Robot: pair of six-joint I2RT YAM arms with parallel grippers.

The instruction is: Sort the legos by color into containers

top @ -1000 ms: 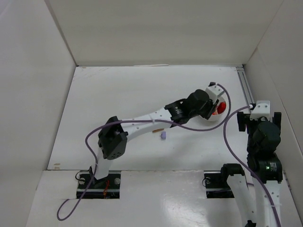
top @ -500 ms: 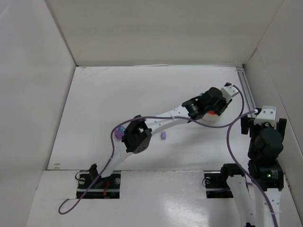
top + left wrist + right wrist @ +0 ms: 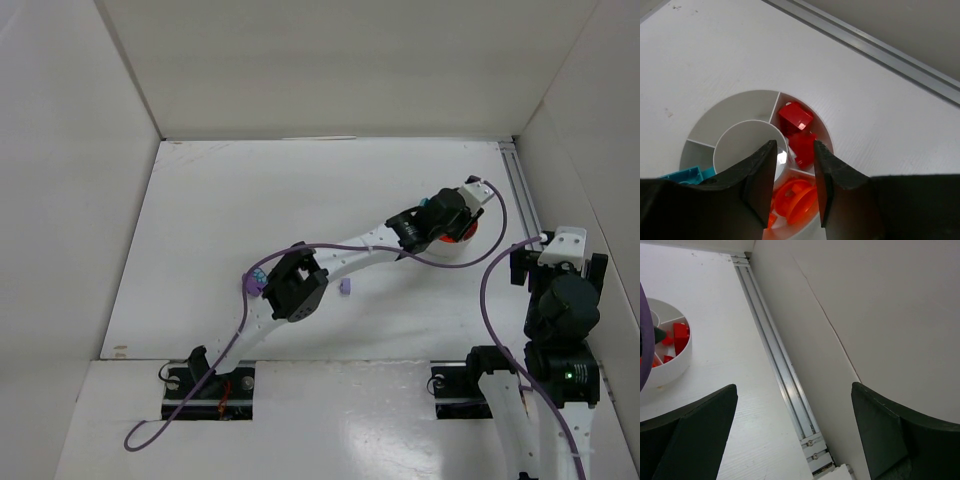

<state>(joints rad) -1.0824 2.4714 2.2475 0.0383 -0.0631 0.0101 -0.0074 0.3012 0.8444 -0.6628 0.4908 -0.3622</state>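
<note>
Well, left arm (image 3: pixel 350 250) stretches far right, left claw (image 3: pixel 794 148) parted, empty, over the bowl (image 3: pixel 740 106) with two red bricks (image 3: pixel 796 118); right claw (image 3: pixel 793 388) gapes.

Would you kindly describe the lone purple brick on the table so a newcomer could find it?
From above, the left arm reaches diagonally across the white table to the round bowl. Just on the near side of its forearm, roughly midway, lies a small purple brick. Unlike the purple and teal pieces bunched by the elbow, it sits alone.
</note>
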